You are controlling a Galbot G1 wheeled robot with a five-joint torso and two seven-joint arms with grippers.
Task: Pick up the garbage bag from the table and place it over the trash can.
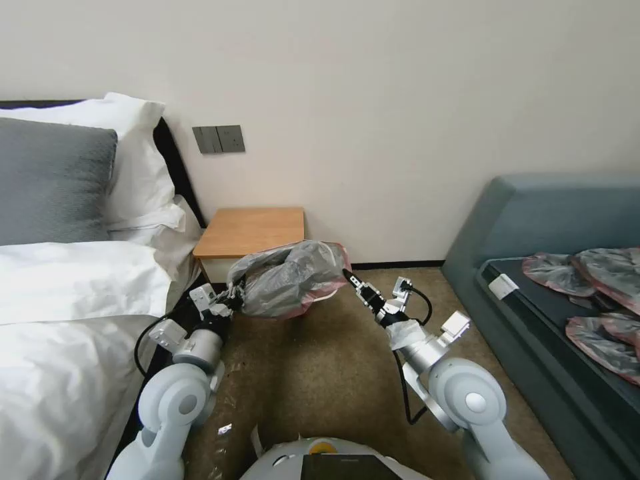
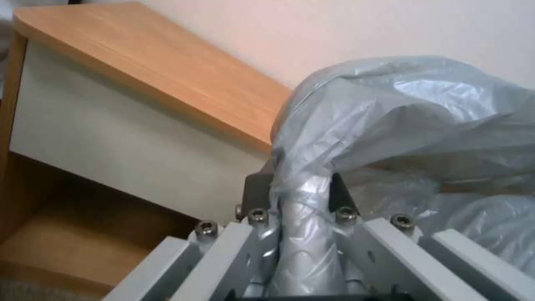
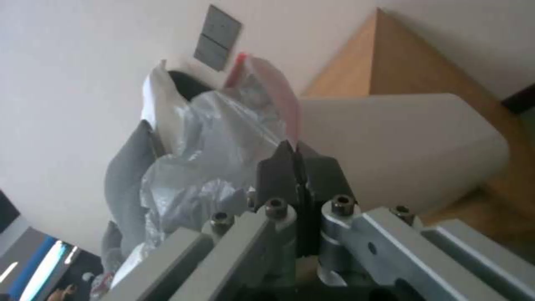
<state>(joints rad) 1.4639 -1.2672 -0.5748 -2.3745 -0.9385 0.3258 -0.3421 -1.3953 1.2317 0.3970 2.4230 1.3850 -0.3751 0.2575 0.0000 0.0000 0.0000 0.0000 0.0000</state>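
Head view: the garbage bag (image 1: 290, 279) hangs in the air just in front of the table (image 1: 250, 231), stretched between the two grippers and off the table's top. Its grey plastic is bunched and wrinkled, with the pinkish-red rim on the side away from the bed (image 1: 73, 307). The left gripper (image 1: 231, 298) is clamped on the trash can's rim through the bag on the side nearer the bed; in the left wrist view the film (image 2: 401, 125) runs down between its fingers (image 2: 341, 196), which pinch it. The right gripper (image 1: 349, 276) meets the bag's red rim on the other side; in the right wrist view its dark fingers (image 3: 323, 177) are pressed together at the tips, with the rim's edge (image 3: 267, 90) running into them.

The table stands against the wall, wedged beside the bed and its pillows (image 1: 80, 173). A wall switch plate (image 1: 219, 139) sits above the table. Well apart from the table, across the brown carpet (image 1: 313, 380), is a blue-grey sofa (image 1: 553, 267) with more crumpled bags (image 1: 600, 293) lying on its seat. The trash can is under the bag.
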